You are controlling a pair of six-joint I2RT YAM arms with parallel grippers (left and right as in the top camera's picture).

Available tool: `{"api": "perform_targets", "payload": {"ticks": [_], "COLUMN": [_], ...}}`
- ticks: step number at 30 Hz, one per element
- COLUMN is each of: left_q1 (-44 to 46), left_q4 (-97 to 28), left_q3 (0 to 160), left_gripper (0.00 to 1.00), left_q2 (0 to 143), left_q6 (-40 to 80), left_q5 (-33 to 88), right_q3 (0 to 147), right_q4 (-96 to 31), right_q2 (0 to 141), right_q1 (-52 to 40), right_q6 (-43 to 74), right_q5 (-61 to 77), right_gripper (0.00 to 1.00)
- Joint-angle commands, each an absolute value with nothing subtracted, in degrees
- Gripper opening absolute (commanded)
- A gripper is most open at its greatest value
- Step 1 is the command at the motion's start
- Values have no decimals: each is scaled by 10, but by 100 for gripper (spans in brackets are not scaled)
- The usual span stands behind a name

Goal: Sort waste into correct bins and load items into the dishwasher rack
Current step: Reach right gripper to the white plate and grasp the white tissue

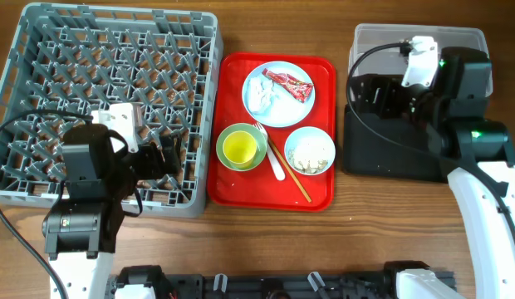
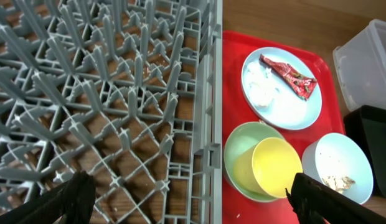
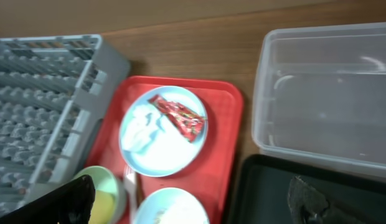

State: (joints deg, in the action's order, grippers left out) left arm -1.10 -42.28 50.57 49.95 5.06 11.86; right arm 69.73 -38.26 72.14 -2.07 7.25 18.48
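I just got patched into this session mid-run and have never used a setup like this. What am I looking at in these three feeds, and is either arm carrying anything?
This is a two-armed robot at a wooden table, and each arm ends in a two-finger gripper. The overhead view looks straight down. The other two views come from cameras on the wrists, so the dark shapes in their bottom corners are each arm's own fingers.

The left gripper hangs over the grey dishwasher rack. The right gripper hangs by the black tray and the clear tub. Both are open and hold nothing.

Between them a red tray carries:
- a white plate with a red wrapper on it
- a green bowl with a yellow cup inside
- a pale bowl with food scraps
- a white-handled fork
- chopsticks
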Motion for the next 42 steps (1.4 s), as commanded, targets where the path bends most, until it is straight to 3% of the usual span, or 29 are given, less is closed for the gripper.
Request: {"api": "perform_targets", "payload": {"ticks": [1,12,21,31,42], "left_q1": [-8,-9,-8,-8,-8], "left_q4": [-411,-409,-410,-411,-417], "left_q3": [518,518,518,518,518], "left_gripper": [100,100,100,100,100], "left_q2": [500,500,500,500,500], "left_q6": [54,54,54,54,54], "left_q5": [125,119,119,119,119], "right_q3": [756,935,945,945,944], "right_q4": [-403,-438,-371,-363,-343], "right_q2": [747,917,1078,1211,1262], "right_q1": [-62,-187,-256,-296,-300], "right_q6": [91,97,186,270,344], "right_q5": [185,50,12,12,-18], "right_gripper": [100,100,99,84,64]}}
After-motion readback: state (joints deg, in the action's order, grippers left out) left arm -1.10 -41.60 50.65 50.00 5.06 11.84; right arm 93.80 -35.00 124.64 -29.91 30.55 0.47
